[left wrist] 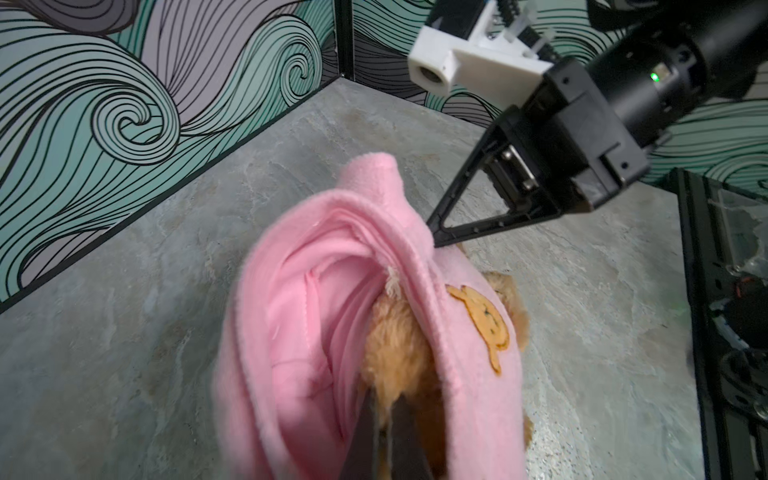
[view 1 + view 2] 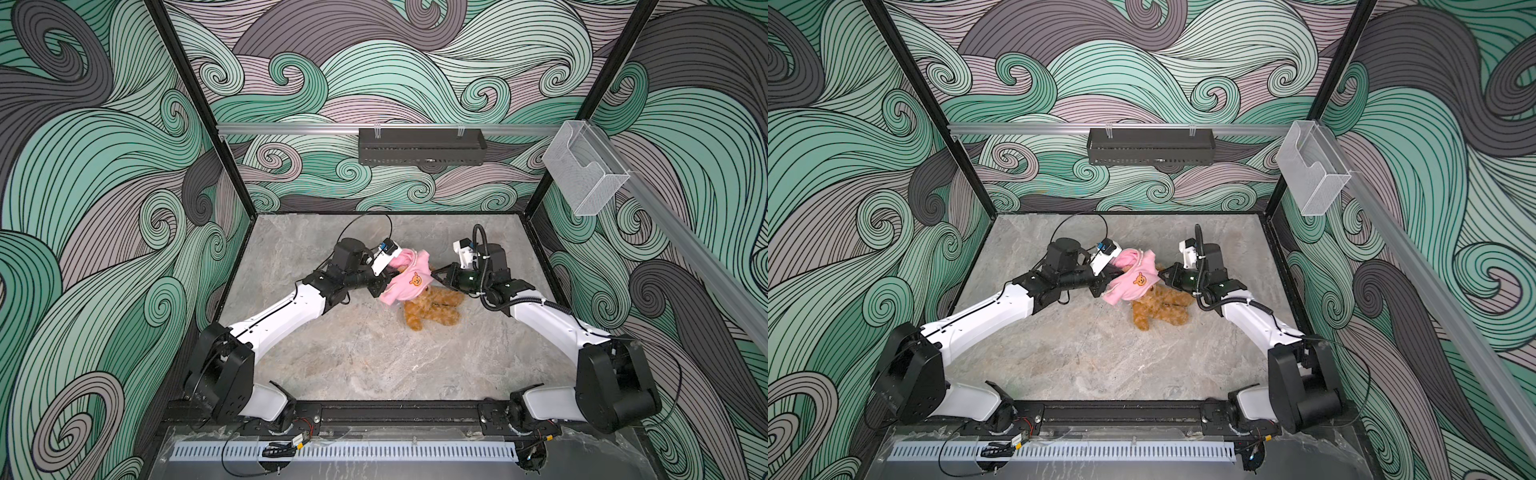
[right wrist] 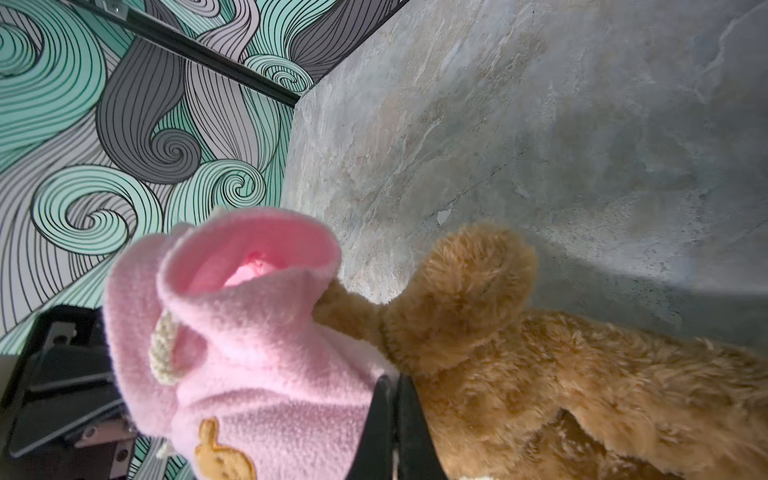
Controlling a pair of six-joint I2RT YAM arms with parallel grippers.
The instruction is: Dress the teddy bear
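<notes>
Golden-brown plush, the teddy bear (image 2: 434, 309) is held up above the grey stone-look surface (image 2: 374, 357) between the two arms, its upper end inside the pink fleece garment (image 2: 409, 278) and its legs bare, so dressing looks part done. The right claw (image 1: 432, 239) pinches the garment's edge, probably to anchor it. The left claw (image 1: 384, 405), also pressed together, sits in the open hem, seemingly keeping it agape; what it nips I cannot tell.
</notes>
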